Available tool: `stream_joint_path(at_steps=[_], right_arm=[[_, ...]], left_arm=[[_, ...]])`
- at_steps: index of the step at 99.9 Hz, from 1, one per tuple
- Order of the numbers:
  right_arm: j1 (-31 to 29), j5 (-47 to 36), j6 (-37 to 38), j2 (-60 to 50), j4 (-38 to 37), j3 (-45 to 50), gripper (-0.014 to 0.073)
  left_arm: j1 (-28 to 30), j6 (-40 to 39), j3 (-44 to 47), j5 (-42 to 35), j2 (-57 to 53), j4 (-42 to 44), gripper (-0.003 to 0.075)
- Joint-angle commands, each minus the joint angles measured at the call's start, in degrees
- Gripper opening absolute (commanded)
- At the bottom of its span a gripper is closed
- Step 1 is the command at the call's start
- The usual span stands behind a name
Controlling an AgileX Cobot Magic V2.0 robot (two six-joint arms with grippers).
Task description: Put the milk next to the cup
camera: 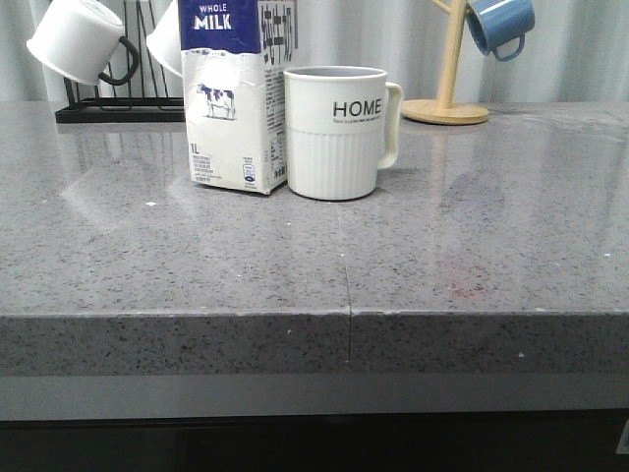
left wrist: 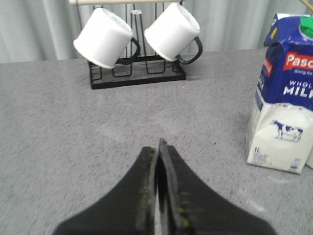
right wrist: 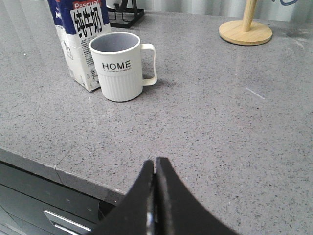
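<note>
One milk carton (camera: 234, 93); one ribbed "HOME" cup (camera: 339, 131); two plain white mugs (left wrist: 103, 37) (left wrist: 172, 32) with black handles on one black wire rack (left wrist: 138, 78); one blue mug (camera: 499, 24) on one wooden stand (camera: 446, 110); one grey surface (camera: 314, 256); two claws, left (left wrist: 158, 147) and right (right wrist: 154, 164).

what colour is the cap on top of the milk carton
Green: the cap sits on the milk carton above its dark blue band. It shows best in the left wrist view.

Both pincers (left wrist: 157, 147) (right wrist: 155, 166) closed, empty.
</note>
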Motion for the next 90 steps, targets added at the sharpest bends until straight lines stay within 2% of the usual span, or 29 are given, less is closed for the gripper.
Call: stream_joint_path(at_steps=[1, 62, 85, 90], right_arm=[[0.04, -4.32, -0.11, 0.51, 0.16, -1.43, -0.0076], [0.04, -4.32, -0.11, 0.51, 0.16, -1.43, -0.0076], [0.04, -4.32, -0.11, 0.51, 0.16, -1.43, -0.0076], [0.04, -4.32, -0.11, 0.51, 0.16, -1.43, -0.0076]], left_arm=[[1.22, 0.11, 0.42, -1.1, -3.7, -0.15, -0.0021], [2.73, -2.34, 14.84, 3.2, -27.98, 1.83, -0.0021], [2.73, -2.34, 21.55, 0.7, -32.93, 1.97, -0.0021], [2.73, -2.34, 23.51, -1.89, -33.38, 2.3, -0.0021]])
